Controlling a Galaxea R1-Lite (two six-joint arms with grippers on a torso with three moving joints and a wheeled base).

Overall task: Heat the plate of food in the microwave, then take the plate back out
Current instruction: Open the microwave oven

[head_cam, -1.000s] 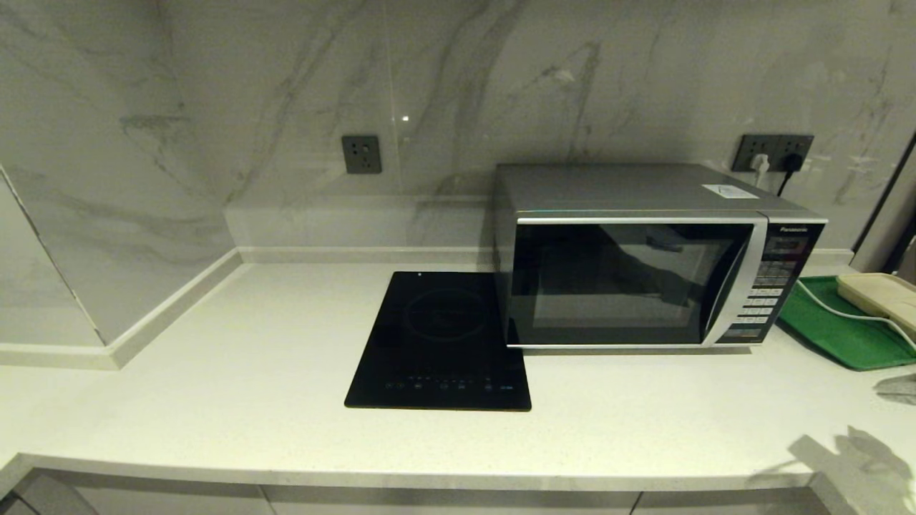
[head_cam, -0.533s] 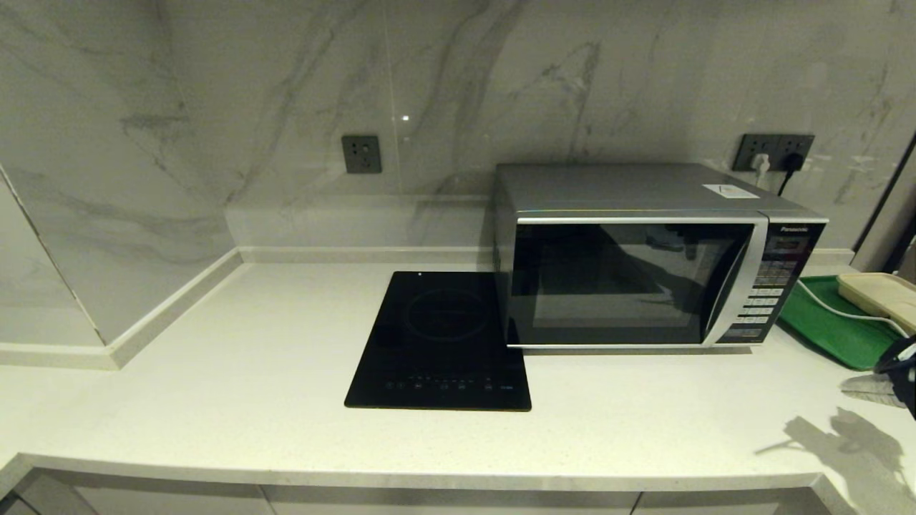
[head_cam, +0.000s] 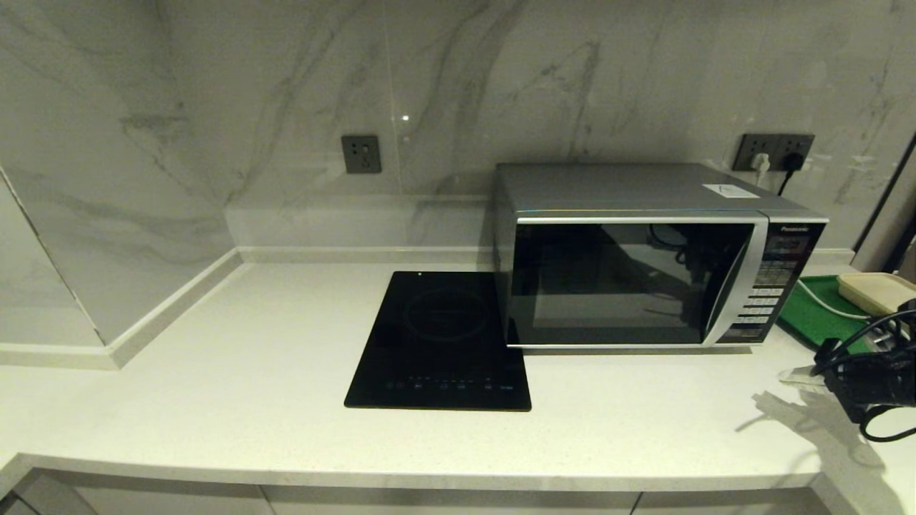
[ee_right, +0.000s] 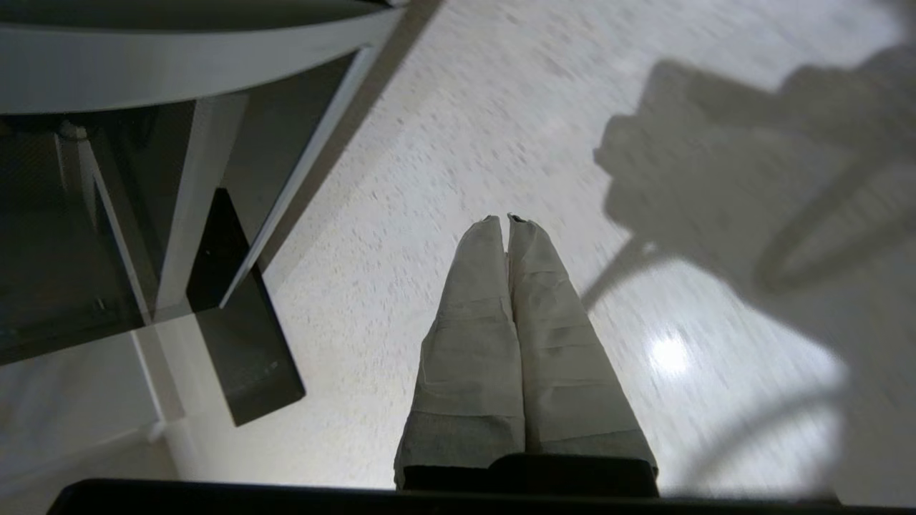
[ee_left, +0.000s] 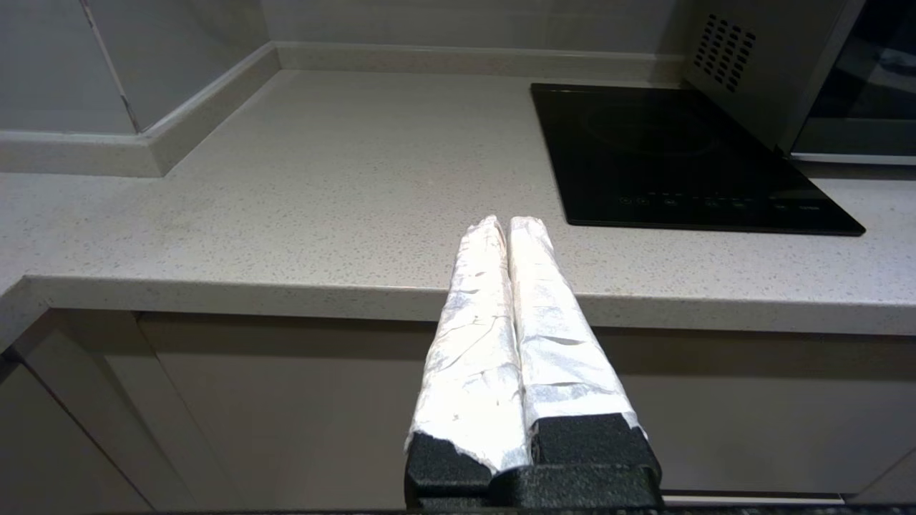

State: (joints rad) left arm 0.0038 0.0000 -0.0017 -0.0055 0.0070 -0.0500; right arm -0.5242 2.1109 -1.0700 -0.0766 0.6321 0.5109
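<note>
Left gripper [ee_left: 508,222] at bottom centre of the left wrist view, in front of the counter edge, taped fingers pressed together, gripping nothing. Right gripper [ee_right: 507,218] low at centre of the right wrist view, above the counter [head_cam: 215,372], fingers closed against each other, empty. In the head view, seen at the right edge, lower half, as a black body with cables [head_cam: 869,383] and a pale fingertip pointing left, shadow cast on the counter below it.

Cooktop [head_cam: 444,340] at centre of the head view, flat on the counter, touch controls along its near edge, right edge just beside the microwave.

Microwave [head_cam: 644,257] right of centre, standing on the counter, long axis running left to right across the frame, dark glass door [head_cam: 615,282] shut and facing the camera. "Panasonic" readable at the top of the button panel [head_cam: 776,286] on its right end. Small white label [head_cam: 730,190] on the top, writing too small to read.

Green tray [head_cam: 823,318] at right, beyond the right gripper, with a cream object [head_cam: 876,292] on it and a white cord.

Two wall outlets on the marble backsplash: one [head_cam: 361,154] upper centre-left, one [head_cam: 776,152] upper right with plugs in it.
</note>
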